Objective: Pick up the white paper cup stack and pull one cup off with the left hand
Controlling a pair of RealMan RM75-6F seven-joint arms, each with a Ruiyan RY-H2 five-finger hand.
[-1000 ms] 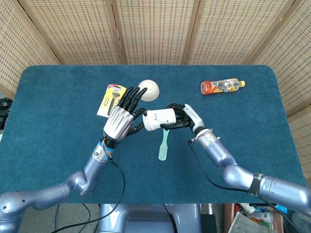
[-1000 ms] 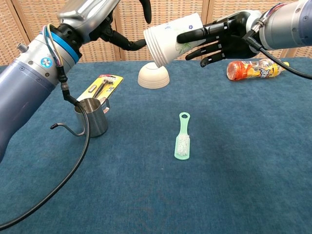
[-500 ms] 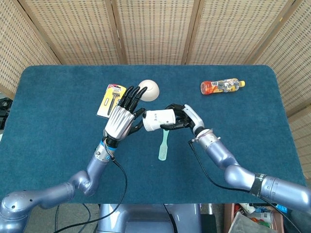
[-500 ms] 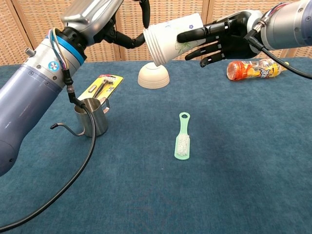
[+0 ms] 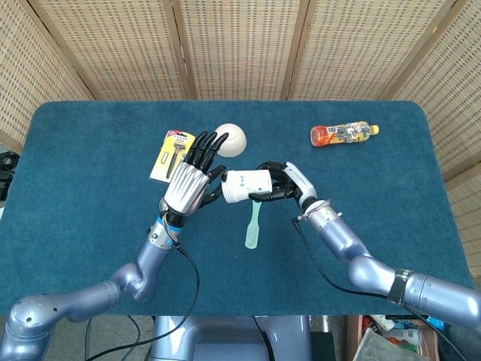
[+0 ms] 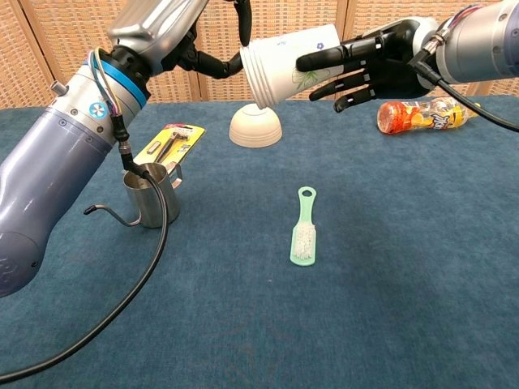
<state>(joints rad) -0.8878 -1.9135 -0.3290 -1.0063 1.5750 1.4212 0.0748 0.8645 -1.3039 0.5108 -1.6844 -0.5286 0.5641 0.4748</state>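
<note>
**Left hand stays near the mouth of the lifted cup stack**

The right hand (image 5: 284, 183) holds the white paper cup stack (image 5: 246, 185) on its side in the air above the table (image 5: 90, 150), fingers wrapped round its base end, mouth pointing left. Over the last second the left hand (image 5: 188, 184) has stayed almost still, its fingertips (image 6: 242, 24) near the rim; the stack itself has barely moved. That suggests the lift is done and the pull-off is about to begin. The left hand's fingers are mostly extended and apart, and whether any has caught the outer cup's rim cannot be told: the head view hides the contact behind the hand, and the chest view crops the hand at the top. How many cups are nested is also unclear.
</note>
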